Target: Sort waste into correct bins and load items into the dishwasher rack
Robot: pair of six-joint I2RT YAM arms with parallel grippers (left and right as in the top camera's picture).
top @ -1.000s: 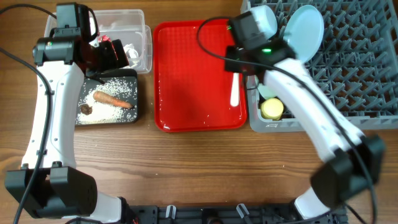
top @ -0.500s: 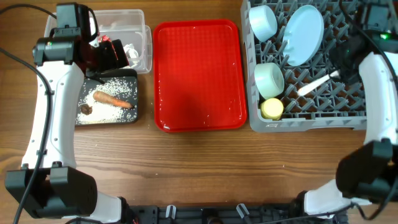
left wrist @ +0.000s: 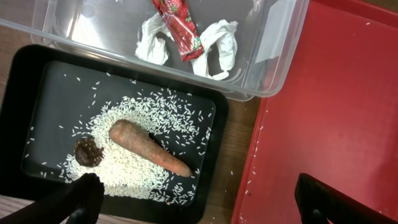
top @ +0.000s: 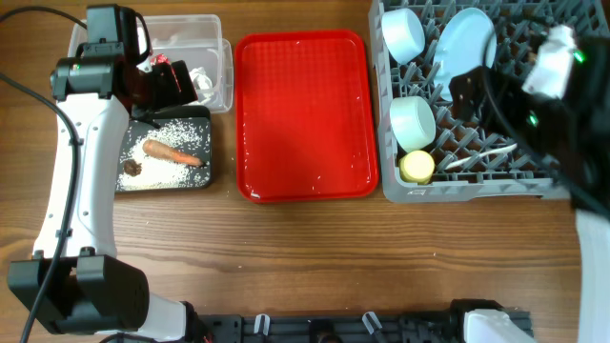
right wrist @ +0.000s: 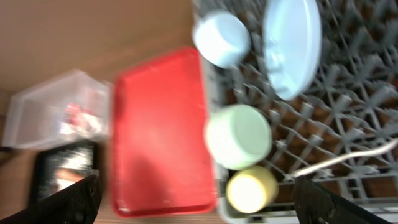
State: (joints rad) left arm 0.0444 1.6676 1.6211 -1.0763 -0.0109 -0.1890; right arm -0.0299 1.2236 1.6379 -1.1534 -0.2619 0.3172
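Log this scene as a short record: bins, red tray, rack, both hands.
tub: wrapper, tissue
black tray: rice, carrot, brown lump
red tray: no dishes
rack: blue bowl, plate, green bowl, yellow cup, spoon
left hand: open, holding nothing, above the bins
right hand: open, holding nothing, above the rack

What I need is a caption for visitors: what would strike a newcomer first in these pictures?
The bright red serving tray in the middle pulls the eye first. To its right, the grey dishwasher rack holds a light blue plate, a blue bowl, a green bowl, a yellow cup and a white spoon. On the left, an orange carrot stick lies on white rice in the black tray.
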